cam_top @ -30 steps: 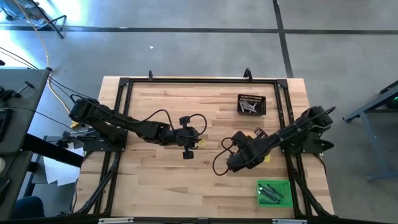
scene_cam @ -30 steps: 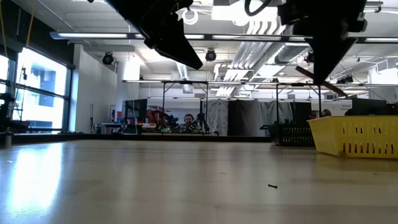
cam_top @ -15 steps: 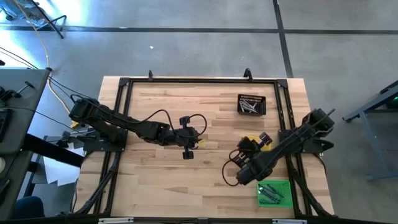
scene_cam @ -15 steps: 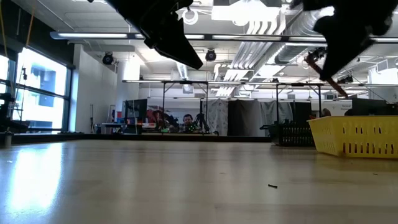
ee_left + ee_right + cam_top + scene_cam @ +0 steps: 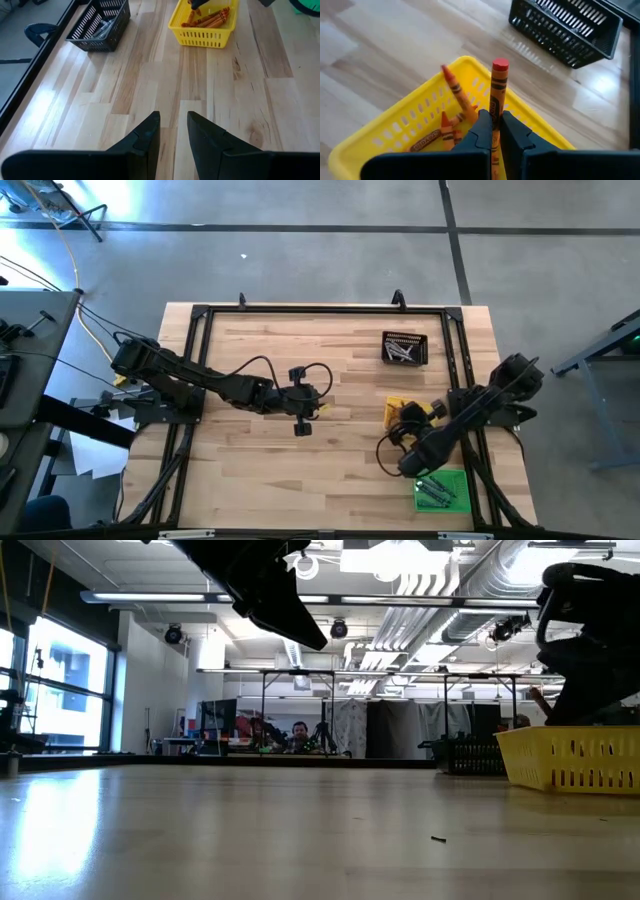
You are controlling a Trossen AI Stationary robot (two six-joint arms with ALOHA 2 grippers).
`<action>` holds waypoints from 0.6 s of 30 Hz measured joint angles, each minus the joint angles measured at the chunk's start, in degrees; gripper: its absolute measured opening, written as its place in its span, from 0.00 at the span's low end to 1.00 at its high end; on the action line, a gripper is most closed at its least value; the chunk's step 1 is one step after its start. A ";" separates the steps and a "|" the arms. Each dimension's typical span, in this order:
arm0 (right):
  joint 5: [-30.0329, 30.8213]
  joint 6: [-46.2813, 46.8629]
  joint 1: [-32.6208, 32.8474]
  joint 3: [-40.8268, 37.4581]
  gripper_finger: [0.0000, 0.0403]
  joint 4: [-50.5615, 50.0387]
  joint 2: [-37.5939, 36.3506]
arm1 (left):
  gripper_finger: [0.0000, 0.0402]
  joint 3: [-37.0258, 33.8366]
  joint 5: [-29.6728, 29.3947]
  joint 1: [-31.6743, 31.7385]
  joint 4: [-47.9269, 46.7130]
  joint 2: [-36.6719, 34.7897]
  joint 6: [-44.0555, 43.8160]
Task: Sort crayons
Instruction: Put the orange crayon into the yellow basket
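Note:
My right gripper (image 5: 492, 122) is shut on an orange-red crayon (image 5: 496, 95) just above the yellow tray (image 5: 385, 135), which holds several more orange crayons (image 5: 451, 120). In the high view that gripper (image 5: 412, 418) is over the yellow tray's (image 5: 393, 408) near side. My left gripper (image 5: 173, 131) hangs open above bare wood near the table's middle (image 5: 318, 402), holding nothing. Grey crayons lie in the black tray (image 5: 404, 348), and dark green ones in the green tray (image 5: 442, 489). My right gripper pinches the crayon between its two fingers around the paper-wrapped middle (image 5: 493, 116). The fingers slant down from the table's near side. The crayon stands across them, its flat red end (image 5: 500, 65) up. It is lifted clear, above the yellow tray.
A black metal frame (image 5: 320, 310) rims the table. The three trays stand along the right side, the black tray (image 5: 100, 22) farthest and the green one nearest. Bare wood (image 5: 260, 460) spreads across the left and middle. In the low view a person sits far behind the table.
My right gripper, still shut on the crayon, has swung toward the table's right edge and come down over the yellow tray, rolling as it went. The crayon has gone from hanging slanted in the air to standing just above the tray.

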 joint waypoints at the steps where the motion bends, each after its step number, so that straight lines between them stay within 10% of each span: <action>1: 0.48 1.02 0.24 -0.97 0.01 0.64 -0.51 | 0.22 0.00 0.01 0.03 0.00 0.00 0.01; 18: 5.82 12.64 4.34 -9.37 0.01 10.42 -4.15 | 0.22 0.00 0.01 0.05 -0.35 0.00 0.10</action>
